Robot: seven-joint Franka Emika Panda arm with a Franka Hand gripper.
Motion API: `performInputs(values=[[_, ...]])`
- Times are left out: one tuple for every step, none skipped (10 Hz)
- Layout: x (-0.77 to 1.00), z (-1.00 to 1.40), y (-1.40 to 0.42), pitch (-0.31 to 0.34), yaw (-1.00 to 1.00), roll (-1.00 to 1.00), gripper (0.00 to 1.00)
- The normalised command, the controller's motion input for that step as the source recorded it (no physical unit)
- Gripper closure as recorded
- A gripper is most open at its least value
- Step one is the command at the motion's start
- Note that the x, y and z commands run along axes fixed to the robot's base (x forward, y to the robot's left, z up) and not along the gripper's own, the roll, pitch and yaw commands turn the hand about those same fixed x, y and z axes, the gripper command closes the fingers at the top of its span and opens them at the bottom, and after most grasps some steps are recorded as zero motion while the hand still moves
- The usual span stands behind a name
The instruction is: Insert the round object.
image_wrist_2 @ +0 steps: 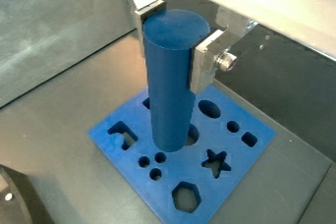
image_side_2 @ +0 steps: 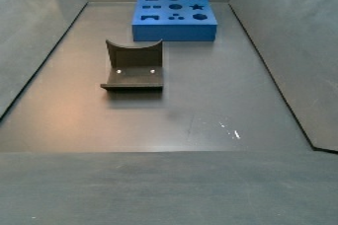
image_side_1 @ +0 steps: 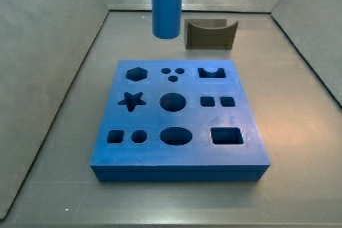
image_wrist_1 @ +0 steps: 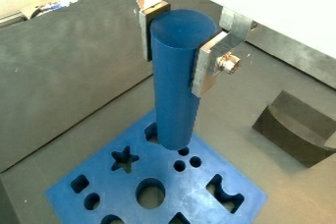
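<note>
The round object, a tall smooth blue cylinder peg, hangs upright in my gripper. It also shows in another wrist view. The silver fingers press its top end from two sides, and the gripper is shut on it. Below lies the blue board with several shaped holes; in a wrist view the peg's lower end hangs over a round hole. In a side view the peg is well above the board's far edge, with the gripper out of frame.
A dark olive-brown notched block stands on the floor beyond the board, also seen in a wrist view and a side view. Grey walls enclose the floor. The board lies at the far end in that side view.
</note>
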Motion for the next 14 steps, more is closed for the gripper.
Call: performInputs(values=[[0.00, -0.53, -0.87, -0.200, -0.08, 0.00, 1.00], [-0.20, -0.59, -0.63, -0.181, -0.13, -0.13, 1.00], [-0.21, -0.93, -0.35, -0.170, -0.10, 0.00, 1.00], [-0.16, -0.86, -0.34, -0.219, -0.06, 0.10, 1.00], [-0.05, -0.66, -0.15, -0.221, 0.00, 0.12, 1.00], [0.01, -0.37, 0.03, -0.010, 0.00, 0.08, 1.00], [0.30, -0.43, 0.00, 0.000, -0.03, 0.01, 1.00], [0.10, 0.00, 0.00, 0.000, 0.00, 0.05, 1.00], [0.14, -0.16, 0.00, 0.000, 0.00, 0.00, 1.00], [0.38, -0.34, 0.00, 0.000, -0.06, 0.00, 1.00], [0.36, -0.21, 0.02, 0.007, -0.06, 0.04, 1.00], [0.25, -0.21, 0.07, 0.004, 0.00, 0.07, 1.00], [0.19, -0.13, 0.06, 0.020, 0.00, 0.04, 1.00], [0.08, -0.13, 0.08, 0.000, 0.00, 0.03, 1.00]])
